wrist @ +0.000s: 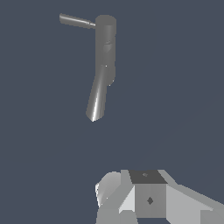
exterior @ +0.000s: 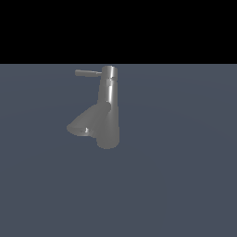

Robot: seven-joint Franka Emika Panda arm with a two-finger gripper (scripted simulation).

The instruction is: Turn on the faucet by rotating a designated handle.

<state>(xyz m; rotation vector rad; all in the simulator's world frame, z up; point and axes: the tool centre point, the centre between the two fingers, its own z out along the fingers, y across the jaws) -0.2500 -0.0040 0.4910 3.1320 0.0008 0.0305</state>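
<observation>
The grey metal faucet (exterior: 110,111) stands upright on a flat dark blue-grey floor, its wide cone spout (exterior: 85,124) flaring down toward the exterior view's left. The handle (exterior: 88,73), a thin straight rod, sticks out sideways from the top cap, also toward the exterior view's left. In the wrist view the faucet (wrist: 105,48), the handle (wrist: 76,20) and the spout (wrist: 97,103) all show, well apart from my gripper (wrist: 146,192). Only grey and white blocks of the gripper appear at the picture's edge, and its fingers cannot be made out. Neither arm nor gripper appears in the exterior view.
The dark blue-grey floor (exterior: 185,185) spreads around the faucet, with a black band beyond its far edge in the exterior view.
</observation>
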